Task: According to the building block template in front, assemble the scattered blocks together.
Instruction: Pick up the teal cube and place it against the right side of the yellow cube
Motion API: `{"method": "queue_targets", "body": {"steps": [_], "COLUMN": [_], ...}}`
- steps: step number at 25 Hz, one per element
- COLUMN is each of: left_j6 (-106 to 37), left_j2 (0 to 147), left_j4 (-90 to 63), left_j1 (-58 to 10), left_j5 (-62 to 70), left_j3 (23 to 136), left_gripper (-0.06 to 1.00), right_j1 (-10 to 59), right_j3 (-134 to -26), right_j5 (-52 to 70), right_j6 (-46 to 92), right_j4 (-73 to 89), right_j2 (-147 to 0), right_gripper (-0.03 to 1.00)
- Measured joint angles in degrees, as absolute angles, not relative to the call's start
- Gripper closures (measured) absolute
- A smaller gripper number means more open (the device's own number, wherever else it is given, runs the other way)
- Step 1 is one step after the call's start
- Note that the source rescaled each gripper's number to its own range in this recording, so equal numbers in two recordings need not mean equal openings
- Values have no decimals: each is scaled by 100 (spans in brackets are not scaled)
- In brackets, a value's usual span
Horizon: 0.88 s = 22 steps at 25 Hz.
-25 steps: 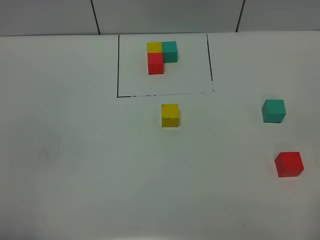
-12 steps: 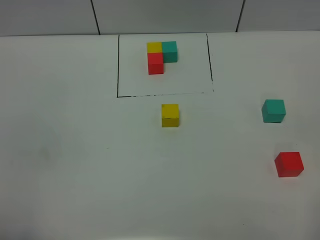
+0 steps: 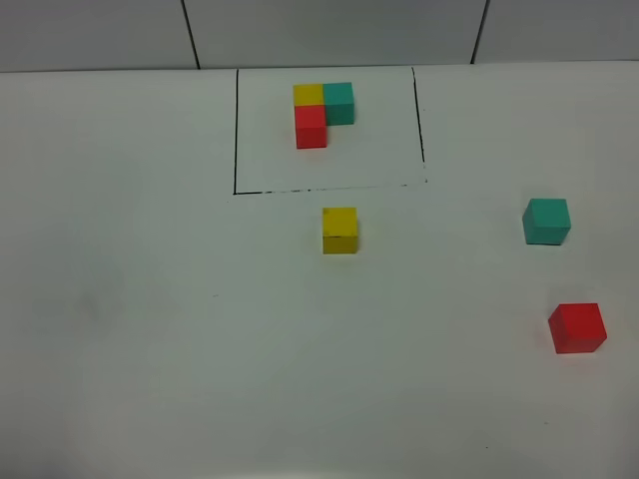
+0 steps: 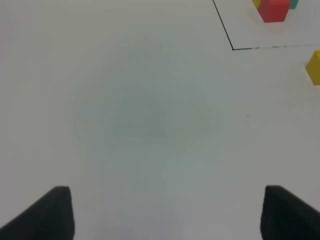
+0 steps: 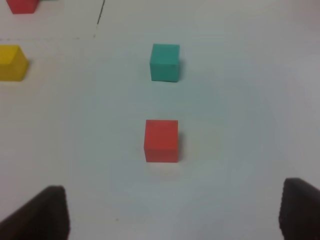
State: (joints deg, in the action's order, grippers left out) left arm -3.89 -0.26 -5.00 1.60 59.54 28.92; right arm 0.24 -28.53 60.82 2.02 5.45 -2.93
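Right gripper (image 5: 175, 200) spread wide, empty: red cube (image 5: 161, 140) near ahead, teal cube (image 5: 165, 62) farther ahead. Left gripper (image 4: 167, 200) spread wide, empty: yellow cube (image 4: 314, 66) well apart, off to 1 side.

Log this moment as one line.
assembly: not started | template: framed | yellow cube, teal cube, red cube: apart | left gripper: open | right gripper: open

Displaying no legible text, label, brand, number or sign in any view. Showing only plain, unmarked faces on the small matte yellow cube (image 3: 339, 230), the teal-green cube (image 3: 546, 221), the red cube (image 3: 577, 327) and the framed L-shaped trio of cubes (image 3: 322, 113). Carrying a thin black drawn rectangle (image 3: 237, 130) on the white tabletop (image 3: 150, 299), not forming any lettering.
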Motion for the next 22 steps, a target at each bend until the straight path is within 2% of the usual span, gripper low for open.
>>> {"method": "queue_targets", "body": {"steps": [14,18,22], "left_j6": [-389,-389,-389], "left_j2": [-26,-26,-26], "left_j4": [-500,-500,-500], "left_j1": [160,160,160], "left_j5": [5954,5954,5954], "left_j3": [2892,2892,2892], "left_gripper": [24,24,24], "right_j1": [24,24,24], "right_j3": [-2853,-2930,-3229], "right_j5": [6009,5823,4930], "right_j6": [202,0,-144], "right_j4": [716,471,407], "right_j2": [-464,-1592,-3455], "right_gripper": [24,24,24]}}
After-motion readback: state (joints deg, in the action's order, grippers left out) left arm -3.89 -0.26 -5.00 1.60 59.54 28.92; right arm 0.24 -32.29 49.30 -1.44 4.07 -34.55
